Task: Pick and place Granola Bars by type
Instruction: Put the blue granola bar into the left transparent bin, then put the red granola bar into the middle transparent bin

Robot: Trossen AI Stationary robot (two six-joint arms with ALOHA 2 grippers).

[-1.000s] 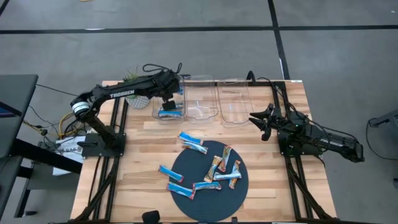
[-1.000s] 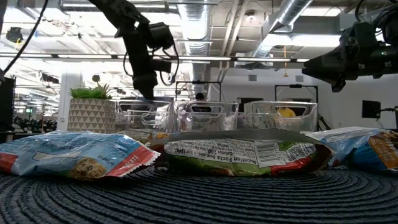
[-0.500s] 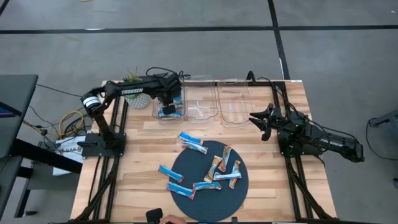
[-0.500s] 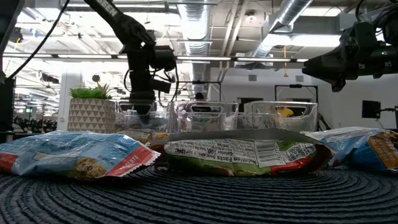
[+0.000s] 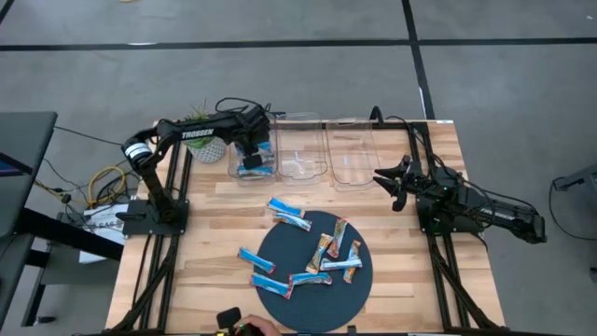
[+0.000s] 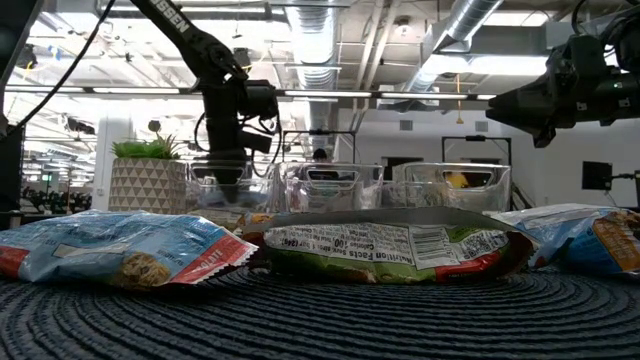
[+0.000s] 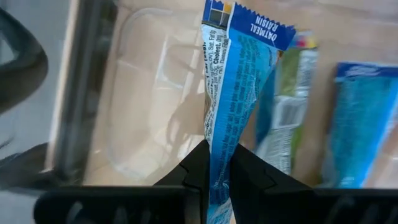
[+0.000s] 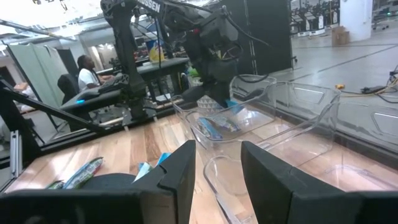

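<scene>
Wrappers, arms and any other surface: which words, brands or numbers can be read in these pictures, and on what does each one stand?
"OATMEAL RAISIN": on the blue bar held in the shut left gripper, over the bin.
"Nutrition Facts", "100": on the green wrapper lying on the mat.
"TROSSEN": on the left arm.
Fine print and barcodes on the wrappers: too small to read.
Right gripper: no text.

The light wooden desk (image 5: 215,233) carries three clear bins (image 5: 301,147) side by side along its far edge and a potted plant (image 5: 201,119) at the far left corner. A dark round mat (image 5: 297,291) lies near the front edge, and granola bars (image 5: 288,206) lie on it and around its left edge.
</scene>
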